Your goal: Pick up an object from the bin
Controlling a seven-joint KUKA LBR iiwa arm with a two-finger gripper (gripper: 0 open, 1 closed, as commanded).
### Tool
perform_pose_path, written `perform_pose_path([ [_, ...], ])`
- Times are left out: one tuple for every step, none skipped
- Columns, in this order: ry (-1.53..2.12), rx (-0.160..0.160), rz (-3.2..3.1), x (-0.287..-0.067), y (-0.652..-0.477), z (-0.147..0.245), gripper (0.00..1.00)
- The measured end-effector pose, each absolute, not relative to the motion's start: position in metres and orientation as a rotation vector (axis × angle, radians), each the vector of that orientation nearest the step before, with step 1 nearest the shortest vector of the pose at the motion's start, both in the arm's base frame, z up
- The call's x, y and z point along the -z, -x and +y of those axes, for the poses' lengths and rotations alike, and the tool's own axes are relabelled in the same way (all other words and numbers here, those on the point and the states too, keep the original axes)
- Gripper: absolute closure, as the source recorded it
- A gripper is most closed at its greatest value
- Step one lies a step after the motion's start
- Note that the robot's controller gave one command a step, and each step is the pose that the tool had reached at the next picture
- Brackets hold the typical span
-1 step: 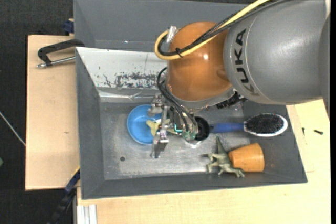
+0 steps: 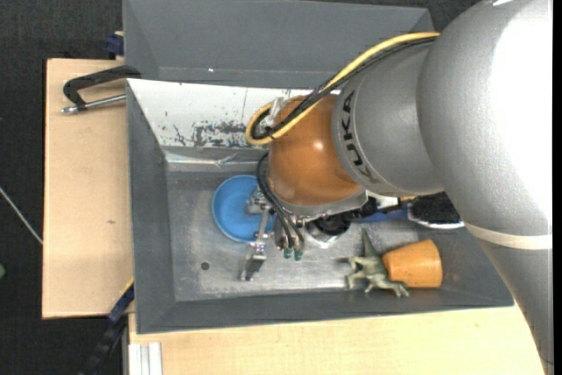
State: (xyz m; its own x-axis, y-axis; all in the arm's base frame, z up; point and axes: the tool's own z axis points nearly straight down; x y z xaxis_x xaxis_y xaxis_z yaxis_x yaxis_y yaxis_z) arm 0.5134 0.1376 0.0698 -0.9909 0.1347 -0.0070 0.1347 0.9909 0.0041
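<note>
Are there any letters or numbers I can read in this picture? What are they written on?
"UKA": black letters running down the side of the grey arm, next to its orange cover. The start of the word is hidden.
Nothing else can be read: there is no writing to see on the blue disc, the orange cup, the green toy lizard or the bin.

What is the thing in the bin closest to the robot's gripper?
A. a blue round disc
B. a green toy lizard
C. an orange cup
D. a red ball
A: the gripper hangs right at the edge of the blue round disc, while the orange cup and the green toy lizard lie farther off toward the view's right.
</note>
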Motion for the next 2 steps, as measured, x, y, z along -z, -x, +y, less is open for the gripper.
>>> perform_pose_path([
  [-0.205,-0.015,3.122,-0.076,-0.515,0.141,1.0],
  [-0.2,-0.005,3.123,-0.185,-0.517,0.108,1.0],
])
